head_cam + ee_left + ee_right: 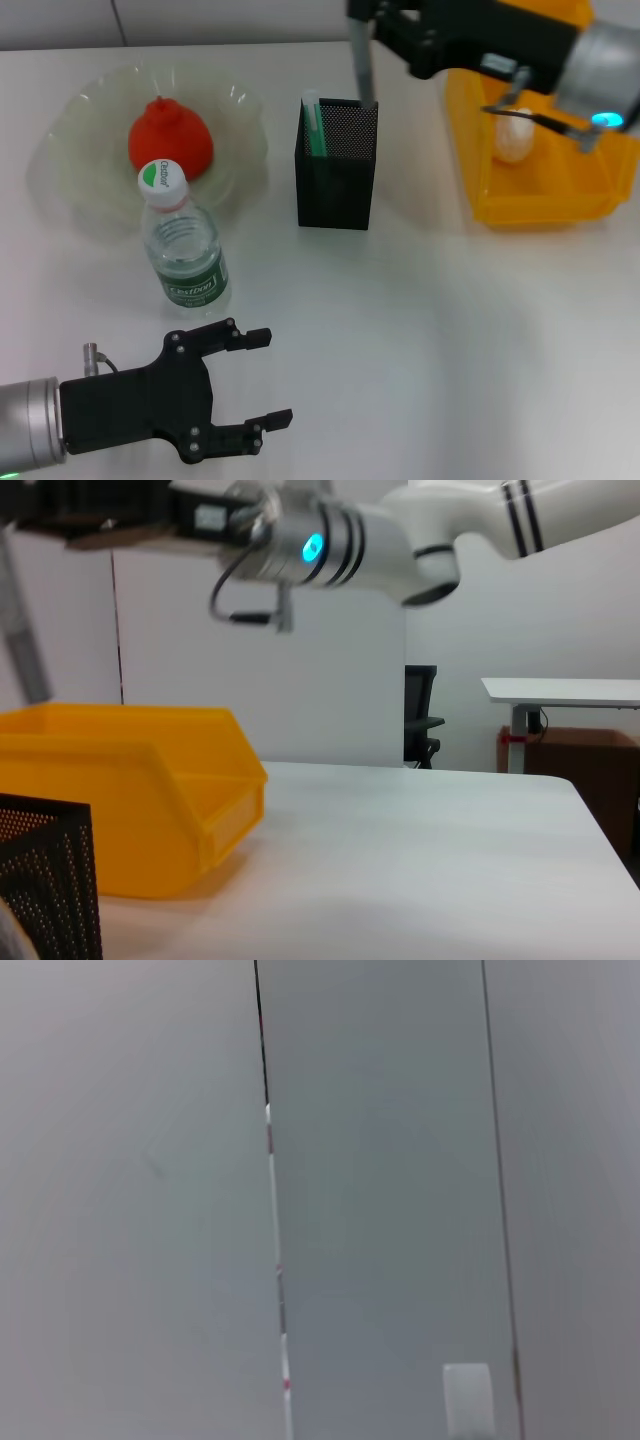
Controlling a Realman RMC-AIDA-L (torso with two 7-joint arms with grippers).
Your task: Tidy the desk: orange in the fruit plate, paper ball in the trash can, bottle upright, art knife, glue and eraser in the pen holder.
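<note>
The right gripper (362,20) holds the glue (361,70) upright over the pen holder (336,175) — the left gripper (262,378) rests spread near the bottle (184,250).

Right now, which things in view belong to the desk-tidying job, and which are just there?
Job:
orange in the fruit plate
bottle, upright
art knife in the pen holder
glue, held over the holder by the right end effector
paper ball in the trash can
left end effector, open, idle near the bottle

Just there:
office chair
other table
</note>
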